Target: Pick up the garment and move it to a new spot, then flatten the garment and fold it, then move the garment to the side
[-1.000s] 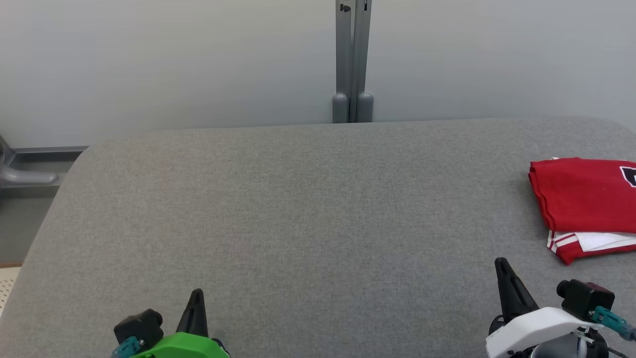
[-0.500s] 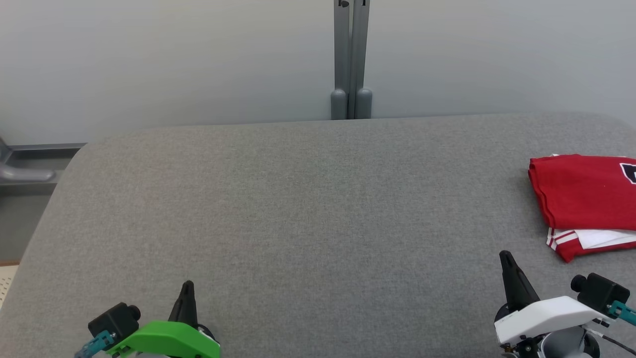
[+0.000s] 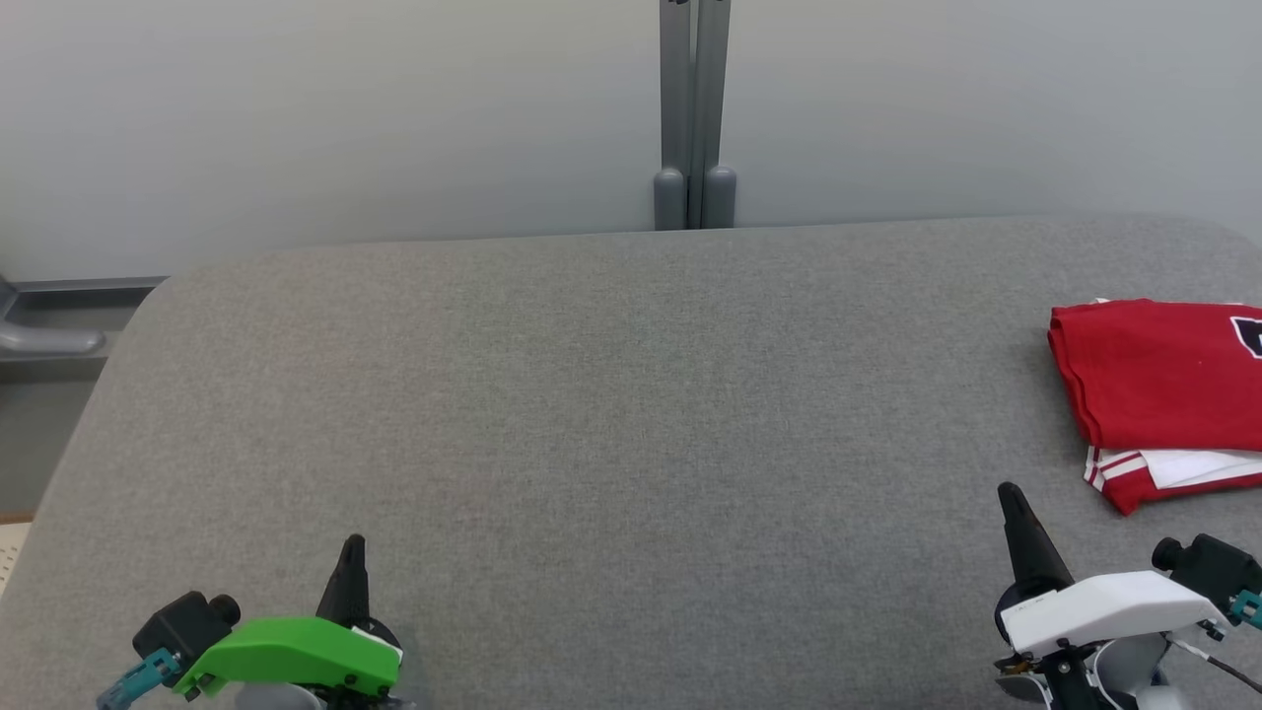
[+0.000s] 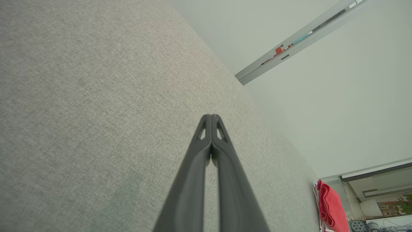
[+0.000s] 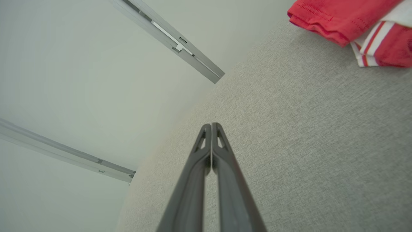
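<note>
Head view is showing the folded red fabric garment with white striped trim (image 3: 1158, 380) lying at the right edge of the grey cloth-covered counter (image 3: 611, 394), while the green-housed left gripper (image 3: 352, 550) and white-housed right gripper (image 3: 1009, 493) are pointing forward over its near side, jaws pressed together and holding nothing.

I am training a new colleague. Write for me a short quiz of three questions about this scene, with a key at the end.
1. True or false: the red garment lies folded at the right edge of the grey surface.
2. Choose one: the left gripper is A) open, B) shut on nothing, C) shut on the garment.
3. Fill in: the gripper nearer to the garment is the ____ one.

Key: 1 true; 2 B; 3 right, meaning the right gripper.
</note>
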Tool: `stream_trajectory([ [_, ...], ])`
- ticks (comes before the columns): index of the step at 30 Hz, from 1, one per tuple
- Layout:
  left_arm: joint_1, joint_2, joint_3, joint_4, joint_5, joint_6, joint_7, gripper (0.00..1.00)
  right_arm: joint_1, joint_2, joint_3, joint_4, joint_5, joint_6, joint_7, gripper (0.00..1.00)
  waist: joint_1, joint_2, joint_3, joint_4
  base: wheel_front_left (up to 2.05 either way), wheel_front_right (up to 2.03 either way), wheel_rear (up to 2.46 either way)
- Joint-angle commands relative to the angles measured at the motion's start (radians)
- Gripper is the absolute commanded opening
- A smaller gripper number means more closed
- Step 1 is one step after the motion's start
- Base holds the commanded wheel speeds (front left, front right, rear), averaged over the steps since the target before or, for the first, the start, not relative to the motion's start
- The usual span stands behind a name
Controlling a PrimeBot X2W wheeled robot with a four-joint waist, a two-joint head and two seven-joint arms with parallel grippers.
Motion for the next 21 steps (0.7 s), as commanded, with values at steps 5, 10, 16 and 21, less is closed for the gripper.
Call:
stream_trajectory([
  [5, -0.038, -0.008, 0.039, -0.013, -0.062, -0.025, 0.019, 0.00, -0.038, -0.005, -0.010, -0.003, 0.083, 0.000, 0.014, 0.00, 0.0000, 0.0000, 0.004, -0.002, 0.00, 0.00, 0.00],
  [10, -0.042, -0.014, 0.061, -0.015, -0.105, -0.040, 0.032, 0.00, -0.046, -0.006, -0.015, 0.002, 0.138, 0.000, 0.024, 0.00, 0.0000, 0.0000, 0.008, -0.003, 0.00, 0.00, 0.00],
  [16, -0.047, -0.021, 0.088, -0.016, -0.155, -0.059, 0.047, 0.00, -0.055, -0.006, -0.021, 0.008, 0.203, -0.001, 0.034, 0.00, 0.0000, 0.0000, 0.013, -0.004, 0.00, 0.00, 0.00],
  [21, -0.051, -0.027, 0.109, -0.018, -0.193, -0.073, 0.061, 0.00, -0.062, -0.006, -0.026, 0.012, 0.255, -0.001, 0.044, 0.00, 0.0000, 0.0000, 0.017, -0.006, 0.00, 0.00, 0.00],
])
